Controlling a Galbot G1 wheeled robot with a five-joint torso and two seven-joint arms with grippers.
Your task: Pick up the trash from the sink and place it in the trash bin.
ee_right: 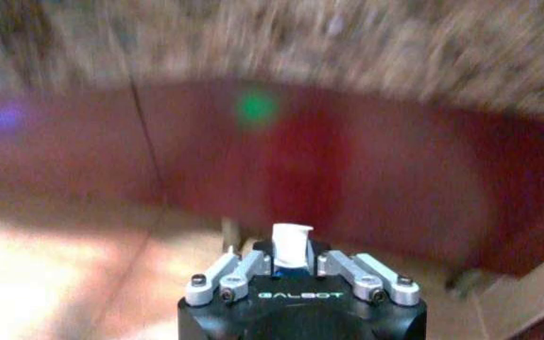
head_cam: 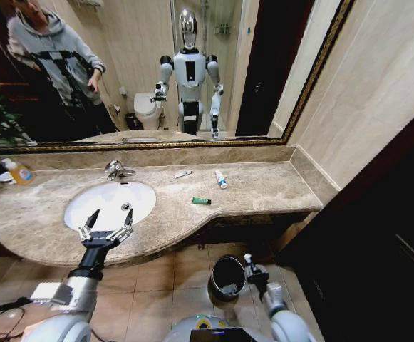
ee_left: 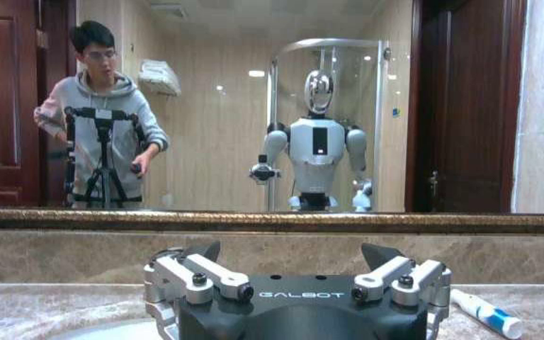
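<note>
Fingers (head_cam: 96,221) splayed over glossy oval sink (head_cam: 85,203) — right gripper (ee_right: 290,263) pinching white tube (ee_right: 291,248).

I've got my left gripper (head_cam: 107,224) stretched forward with its fingers spread wide, while my right gripper (head_cam: 250,265) hangs low, pinched on something small.

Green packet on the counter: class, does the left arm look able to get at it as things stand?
Probably yes. The green packet lies alone on bare counter, nothing over it, and the left gripper hangs open and empty above the sink rim beside it.
</note>
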